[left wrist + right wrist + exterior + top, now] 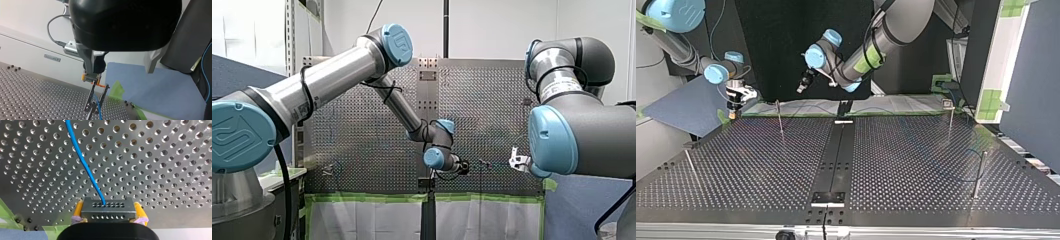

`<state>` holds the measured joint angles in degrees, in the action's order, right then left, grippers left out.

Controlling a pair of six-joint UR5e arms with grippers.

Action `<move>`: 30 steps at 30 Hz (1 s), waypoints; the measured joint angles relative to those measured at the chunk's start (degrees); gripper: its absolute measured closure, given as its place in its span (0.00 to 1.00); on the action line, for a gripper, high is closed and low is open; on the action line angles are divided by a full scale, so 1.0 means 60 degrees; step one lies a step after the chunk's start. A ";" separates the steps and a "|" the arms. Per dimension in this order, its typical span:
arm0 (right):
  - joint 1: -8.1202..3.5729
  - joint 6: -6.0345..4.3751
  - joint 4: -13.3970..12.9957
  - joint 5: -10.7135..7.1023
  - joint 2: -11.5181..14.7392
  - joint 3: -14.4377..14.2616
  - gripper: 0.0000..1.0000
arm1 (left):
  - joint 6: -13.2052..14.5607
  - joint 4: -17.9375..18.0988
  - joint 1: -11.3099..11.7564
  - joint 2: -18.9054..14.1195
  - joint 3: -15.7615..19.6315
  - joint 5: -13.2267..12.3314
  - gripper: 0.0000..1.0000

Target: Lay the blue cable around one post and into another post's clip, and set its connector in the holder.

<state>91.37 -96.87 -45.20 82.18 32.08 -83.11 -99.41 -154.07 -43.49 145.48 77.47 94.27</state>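
The right tool [108, 207] clamps the connector [107, 214] of the blue cable [85, 165] above a bench [162, 170] corner; the left tool [118, 71] hangs with fingers [151, 60] apart.

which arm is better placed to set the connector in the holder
Right: my right gripper is shut on the connector, with the blue cable trailing from it, and the right wrist view shows it over the perforated table, while my left gripper hangs apart from both.

Clamped in my right gripper [109, 213], grey multi-hole connector [108, 206], level; from its top face, thin blue cable [83, 162] curving away over perforated table [162, 170]
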 joint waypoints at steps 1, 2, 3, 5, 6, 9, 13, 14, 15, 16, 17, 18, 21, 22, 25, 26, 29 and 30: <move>-0.0001 0.0001 -0.0001 0.0001 0.0000 0.0000 1.00 | 0.0056 -0.0054 -0.0009 -0.0005 0.0001 0.0053 0.00; -0.0001 0.0004 0.0001 0.0000 -0.0001 0.0000 1.00 | 0.0118 -0.0113 -0.0021 -0.0018 0.0004 0.0109 0.00; -0.0001 0.0006 0.0001 0.0000 -0.0003 0.0000 1.00 | 0.0206 -0.0197 -0.0039 -0.0048 0.0026 0.0194 0.00; -0.0001 0.0009 0.0001 0.0000 -0.0004 0.0000 1.00 | 0.0335 -0.0310 -0.0071 -0.0124 0.0091 0.0324 0.00; -0.0001 0.0011 0.0002 0.0000 -0.0005 0.0000 1.00 | 0.0425 -0.0341 -0.0092 -0.0191 0.0153 0.0411 0.00; -0.0001 0.0005 0.0002 -0.0002 -0.0001 0.0001 1.00 | 0.0639 -0.0271 -0.0131 -0.0384 0.0344 0.0627 0.00; -0.0002 -0.0011 -0.0007 -0.0001 -0.0002 0.0001 1.00 | 0.0820 -0.0016 -0.0207 -0.0674 0.0632 0.0923 0.00; -0.0001 -0.0020 -0.0014 -0.0001 -0.0003 0.0003 1.00 | 0.0811 0.0046 -0.0222 -0.0743 0.0700 0.0991 0.00; -0.0001 -0.0038 -0.0023 -0.0003 -0.0004 0.0002 1.00 | 0.0781 0.0128 -0.0237 -0.0828 0.0783 0.1076 0.00; -0.0002 -0.0051 -0.0028 -0.0007 -0.0004 0.0002 1.00 | 0.0744 0.0192 -0.0247 -0.0890 0.0846 0.1138 0.00; -0.0001 -0.0063 -0.0033 -0.0014 -0.0004 0.0003 1.00 | 0.0696 0.0258 -0.0254 -0.0956 0.0913 0.1205 0.00; -0.0001 -0.0080 -0.0036 -0.0024 -0.0004 0.0003 1.00 | 0.0623 0.0344 -0.0259 -0.1045 0.1002 0.1293 0.00; -0.0001 -0.0106 -0.0040 -0.0046 -0.0006 0.0003 1.00 | 0.0432 0.0554 -0.0224 -0.1252 0.1210 0.1502 0.00; -0.0001 -0.0112 -0.0041 -0.0051 -0.0005 0.0003 1.00 | 0.0371 0.0614 -0.0209 -0.1314 0.1272 0.1563 0.00; -0.0002 -0.0150 -0.0039 -0.0056 -0.0006 0.0002 1.00 | 0.0228 0.0812 -0.0167 -0.1534 0.1491 0.1783 0.00; -0.0001 -0.0161 -0.0037 -0.0060 -0.0006 0.0002 1.00 | 0.0233 0.0840 -0.0157 -0.1606 0.1564 0.1856 0.00; -0.0003 -0.0182 -0.0016 -0.0085 -0.0007 0.0001 1.00 | 0.0372 0.0822 -0.0144 -0.1865 0.1823 0.2080 0.00; -0.0007 -0.0186 -0.0010 -0.0091 -0.0007 0.0001 1.00 | 0.0468 0.0796 -0.0143 -0.1983 0.1940 0.2140 0.00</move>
<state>91.33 -97.98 -45.26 81.64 32.05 -83.10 -96.60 -149.29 -44.34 133.58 89.11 107.11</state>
